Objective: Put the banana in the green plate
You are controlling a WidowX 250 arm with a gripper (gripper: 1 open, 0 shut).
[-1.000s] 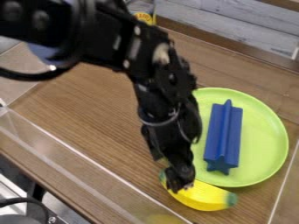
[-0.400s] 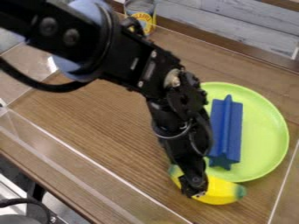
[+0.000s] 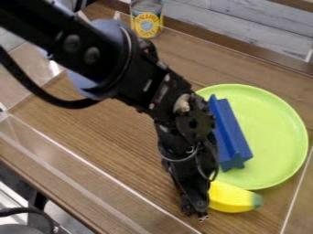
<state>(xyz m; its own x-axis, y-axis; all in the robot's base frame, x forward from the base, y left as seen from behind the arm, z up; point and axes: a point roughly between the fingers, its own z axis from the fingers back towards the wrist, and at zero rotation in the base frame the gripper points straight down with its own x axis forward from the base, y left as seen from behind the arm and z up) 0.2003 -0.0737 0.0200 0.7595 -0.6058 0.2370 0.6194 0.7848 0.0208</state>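
The banana (image 3: 232, 198) lies on the wooden table (image 3: 86, 119) just outside the green plate (image 3: 279, 123), our claw (image 3: 196, 202) down at its left end with a spread we cannot tell, while the plate holds only a blue ridged block (image 3: 228, 137).

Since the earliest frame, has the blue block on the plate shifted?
Yes. The blue ridged block has turned and slid toward the left rim of the green plate, now partly under the arm; earlier it lay upright nearer the plate's middle.
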